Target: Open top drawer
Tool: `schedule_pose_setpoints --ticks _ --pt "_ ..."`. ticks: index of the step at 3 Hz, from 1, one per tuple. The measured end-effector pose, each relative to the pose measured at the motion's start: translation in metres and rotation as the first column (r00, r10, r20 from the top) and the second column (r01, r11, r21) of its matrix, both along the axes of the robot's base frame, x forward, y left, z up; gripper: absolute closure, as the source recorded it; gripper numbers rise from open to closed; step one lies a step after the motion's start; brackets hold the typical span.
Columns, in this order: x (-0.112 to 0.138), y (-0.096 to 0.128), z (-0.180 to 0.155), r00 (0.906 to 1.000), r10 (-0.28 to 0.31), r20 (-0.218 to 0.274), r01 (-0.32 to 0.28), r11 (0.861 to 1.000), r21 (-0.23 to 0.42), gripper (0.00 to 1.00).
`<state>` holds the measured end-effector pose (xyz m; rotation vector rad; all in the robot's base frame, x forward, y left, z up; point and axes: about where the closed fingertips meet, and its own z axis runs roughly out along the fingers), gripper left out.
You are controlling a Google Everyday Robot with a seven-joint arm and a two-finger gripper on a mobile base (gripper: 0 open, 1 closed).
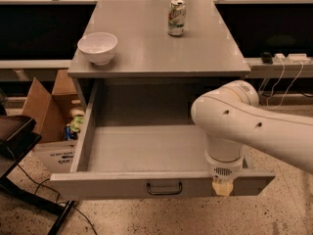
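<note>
The top drawer (112,185) is a wide grey drawer under the grey tabletop, pulled far out toward the camera. Its deep box (146,151) shows an empty floor. A small dark handle (164,188) sits at the centre of the flat front panel. My white arm (234,121) reaches in from the right and bends down over the drawer's right front corner. My gripper (222,187) points down at the front panel's top edge, right of the handle. Only its cream tip shows below the white wrist.
A white bowl (98,47) and a drink can (176,17) stand on the tabletop (161,53). An open cardboard box (46,111) with items sits on the floor at the left. A dark chair base (19,146) is at the far left. Cables hang at the right.
</note>
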<state>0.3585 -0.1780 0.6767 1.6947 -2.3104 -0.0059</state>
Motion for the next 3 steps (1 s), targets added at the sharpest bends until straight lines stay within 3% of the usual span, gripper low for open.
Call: schedule_pose_setpoints --ticks 1,2,3 --pt "0.000 0.000 0.007 1.0000 0.000 0.000 0.000 1.000 0.000 0.96" --pt "-0.023 -0.008 0.014 0.9985 -0.044 -0.031 0.044 0.999 -0.019 1.00" --pt "-0.023 -0.008 0.014 0.9985 -0.044 -0.031 0.044 0.999 -0.019 0.81"
